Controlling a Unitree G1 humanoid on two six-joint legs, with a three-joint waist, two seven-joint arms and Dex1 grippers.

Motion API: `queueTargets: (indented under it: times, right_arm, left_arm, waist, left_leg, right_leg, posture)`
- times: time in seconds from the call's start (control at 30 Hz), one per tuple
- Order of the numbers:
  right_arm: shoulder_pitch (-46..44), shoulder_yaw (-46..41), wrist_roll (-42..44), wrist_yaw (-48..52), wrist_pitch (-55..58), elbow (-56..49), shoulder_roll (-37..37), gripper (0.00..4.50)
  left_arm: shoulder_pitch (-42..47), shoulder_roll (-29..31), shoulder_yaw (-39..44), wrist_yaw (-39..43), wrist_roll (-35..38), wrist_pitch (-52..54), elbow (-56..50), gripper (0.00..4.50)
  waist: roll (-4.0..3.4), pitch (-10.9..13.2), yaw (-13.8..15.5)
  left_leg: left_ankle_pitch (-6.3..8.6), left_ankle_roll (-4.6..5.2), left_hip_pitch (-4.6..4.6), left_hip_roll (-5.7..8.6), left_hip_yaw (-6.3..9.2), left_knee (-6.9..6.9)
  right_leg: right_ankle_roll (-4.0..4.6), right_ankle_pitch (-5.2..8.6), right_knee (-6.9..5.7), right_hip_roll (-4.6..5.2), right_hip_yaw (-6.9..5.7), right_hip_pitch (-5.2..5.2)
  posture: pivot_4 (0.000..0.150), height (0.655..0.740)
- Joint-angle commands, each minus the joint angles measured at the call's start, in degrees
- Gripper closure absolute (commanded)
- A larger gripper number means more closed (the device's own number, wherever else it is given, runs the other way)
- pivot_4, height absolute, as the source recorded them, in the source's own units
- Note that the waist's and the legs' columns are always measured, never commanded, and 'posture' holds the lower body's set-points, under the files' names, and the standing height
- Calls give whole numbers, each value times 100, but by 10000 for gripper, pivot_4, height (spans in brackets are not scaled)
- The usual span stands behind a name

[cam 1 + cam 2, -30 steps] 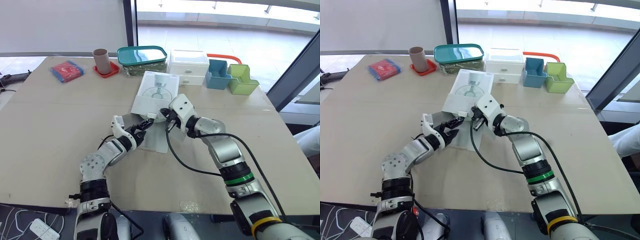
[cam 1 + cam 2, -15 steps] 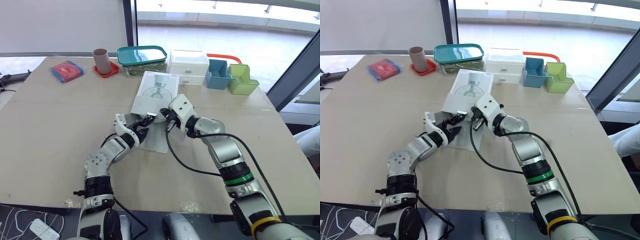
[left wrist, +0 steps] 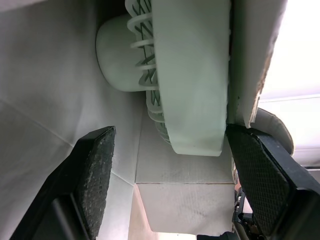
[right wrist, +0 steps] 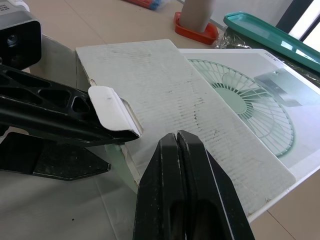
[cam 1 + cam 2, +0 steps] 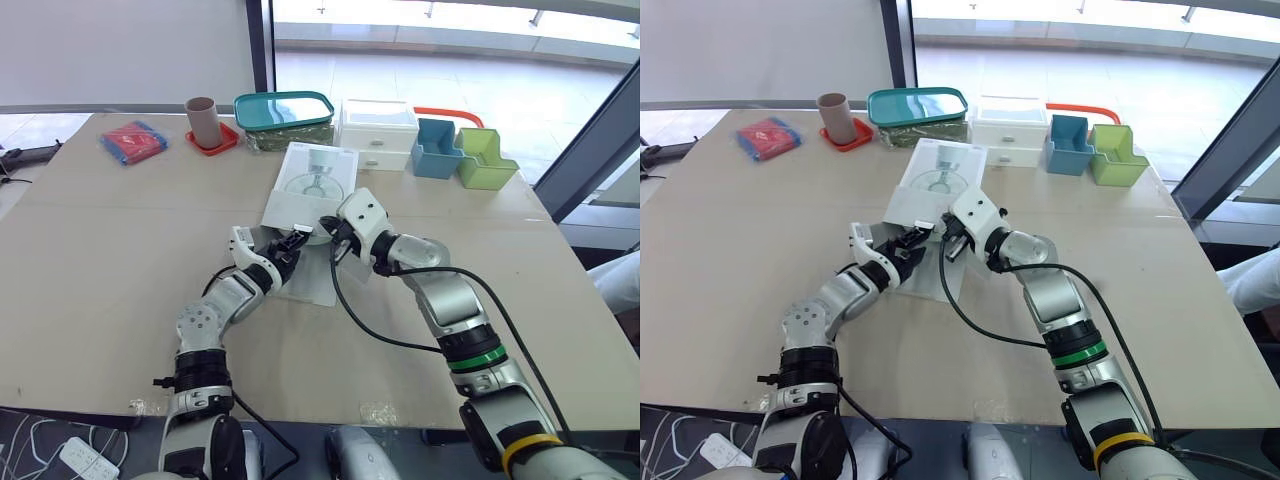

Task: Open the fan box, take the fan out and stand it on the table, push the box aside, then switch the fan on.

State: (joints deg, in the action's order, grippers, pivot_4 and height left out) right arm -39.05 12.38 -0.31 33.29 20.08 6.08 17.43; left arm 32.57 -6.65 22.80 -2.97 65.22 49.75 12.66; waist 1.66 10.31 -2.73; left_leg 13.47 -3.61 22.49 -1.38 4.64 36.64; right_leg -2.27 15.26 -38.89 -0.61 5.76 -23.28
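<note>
The white fan box (image 5: 312, 185) lies flat mid-table, a fan pictured on its lid, its near end open. My left gripper (image 5: 288, 247) is at that open end, open, its fingers (image 3: 95, 175) just short of the pale green fan (image 3: 190, 75) lying inside. My right gripper (image 5: 328, 228) is shut, with nothing seen between its fingers, and sits over the box's top panel (image 4: 200, 115) just beside the raised end flap (image 4: 112, 107).
Along the far edge stand a red packet (image 5: 133, 141), a brown cup on a red coaster (image 5: 203, 120), a teal-lidded container (image 5: 284, 112), a white drawer unit (image 5: 378, 130), a blue bin (image 5: 436, 148) and a green bin (image 5: 484, 158). A black cable (image 5: 350, 310) loops off the right wrist.
My left arm has pushed forward, bringing its gripper closer to the box's open end. The right gripper and the box have stayed put.
</note>
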Motion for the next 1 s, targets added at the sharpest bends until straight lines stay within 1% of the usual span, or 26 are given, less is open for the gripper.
queueTargets:
  times: [0.03,0.17,0.23,0.27,0.3,0.33,0.37,0.5,0.57,0.77,0.93,1.0]
  right_arm:
    - [5,-35,-25,-14,29,-80,10,45000]
    - [-4,-37,-24,-10,27,-73,11,45000]
    - [-9,-34,-27,-8,23,-67,14,45000]
    - [-13,-35,-28,-10,19,-60,14,45000]
    - [-14,-36,-29,-11,18,-57,13,45000]
    - [-12,-36,-30,-13,20,-60,13,45000]
    - [-14,-38,-30,-13,18,-56,13,45000]
    - [-8,-36,-35,-19,21,-60,11,45000]
    - [-12,-35,-36,-20,15,-53,8,45000]
    - [12,-18,-39,-17,25,-82,4,45000]
    - [-4,-31,-40,-20,4,-55,9,45000]
    - [-13,-38,-46,-23,-6,-42,16,45000]
  left_arm:
    - [172,-82,-93,224,-25,-164,-46,8002]
    - [172,-75,-132,294,-91,-222,-40,8002]
    - [173,-120,-139,303,-116,-235,-19,13159]
    - [183,-148,-131,297,-115,-251,2,14074]
    - [190,-167,-125,294,-116,-264,15,18441]
    - [195,-172,-125,301,-121,-271,24,19867]
    - [208,-169,-124,317,-132,-288,43,25470]
    - [241,-150,-103,399,-133,-294,116,31690]
    - [234,-143,-111,434,-143,-291,139,33013]
    - [98,-129,-142,458,-149,-230,45,33075]
    - [-63,-24,-122,417,39,70,-225,33075]
    - [-196,117,-153,432,160,352,-421,33075]
  waist:
    - [0,0,0]
    - [1,0,1]
    - [0,0,1]
    - [0,0,1]
    - [0,0,1]
    - [1,0,1]
    - [1,1,1]
    - [1,1,1]
    - [1,1,1]
    - [1,1,1]
    - [1,1,-1]
    - [1,1,-3]
  left_leg:
    - [0,0,0,0,0,0]
    - [0,0,1,0,0,0]
    - [0,0,1,1,0,0]
    - [0,0,1,1,1,0]
    - [0,0,1,1,0,0]
    - [0,0,1,1,1,0]
    - [0,0,1,1,1,0]
    - [0,0,1,2,0,0]
    - [0,0,1,3,1,0]
    - [0,0,2,3,2,0]
    - [0,0,2,3,2,0]
    - [0,0,1,3,2,-4]
  right_leg:
    - [0,0,0,0,0,0]
    - [-1,0,1,0,0,0]
    - [0,0,1,1,0,0]
    - [-1,0,1,1,0,0]
    - [-1,0,1,1,0,0]
    - [-1,0,1,1,0,0]
    - [-1,1,2,1,0,0]
    - [-1,1,3,1,0,0]
    - [-1,1,3,1,0,1]
    - [-2,1,4,2,0,1]
    - [-2,1,4,2,0,1]
    - [-3,2,5,1,0,0]
  posture:
    - [1500,7400]
    - [1500,7400]
    - [1500,7400]
    - [1500,7400]
    - [1500,7400]
    - [1500,7400]
    - [1500,7400]
    - [1500,7400]
    - [1500,7400]
    - [1500,7400]
    - [1500,7400]
    - [1500,7400]
